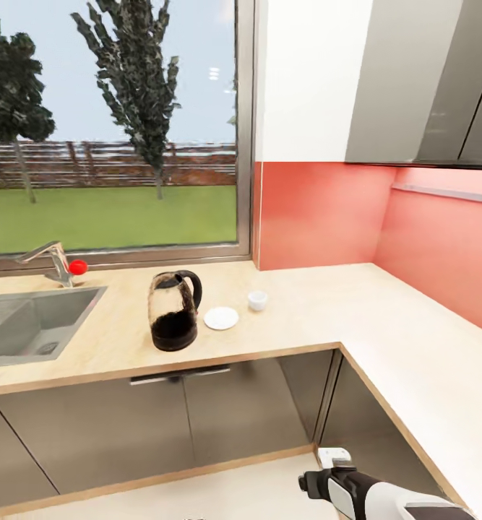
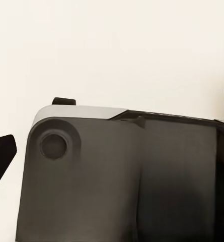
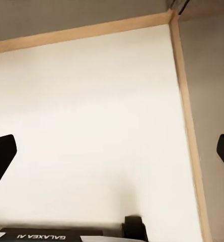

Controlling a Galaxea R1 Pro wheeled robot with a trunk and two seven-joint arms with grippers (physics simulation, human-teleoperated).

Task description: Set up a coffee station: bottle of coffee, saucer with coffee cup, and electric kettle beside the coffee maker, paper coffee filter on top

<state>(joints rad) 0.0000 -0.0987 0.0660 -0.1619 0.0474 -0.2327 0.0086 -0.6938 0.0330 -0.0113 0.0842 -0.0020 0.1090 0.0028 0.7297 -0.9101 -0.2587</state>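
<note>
Head view: electric kettle (image 1: 174, 312) beside saucer (image 1: 221, 318)

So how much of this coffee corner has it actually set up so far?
Little looks done. The electric kettle, saucer and coffee cup sit on the countertop, but the cup stands beside the saucer, not on it. Neither claw holds anything; the right claw's fingers are spread over the floor. Still left: coffee maker, coffee bottle, paper filter, cup onto saucer.

Kettle: I see the electric kettle (image 1: 174, 310) upright on the countertop (image 1: 306, 318), glass-bodied, black-based.
Saucer: white saucer (image 1: 221, 318) just beside it.
Cup: white coffee cup (image 1: 257, 300) near, off the saucer.
</note>
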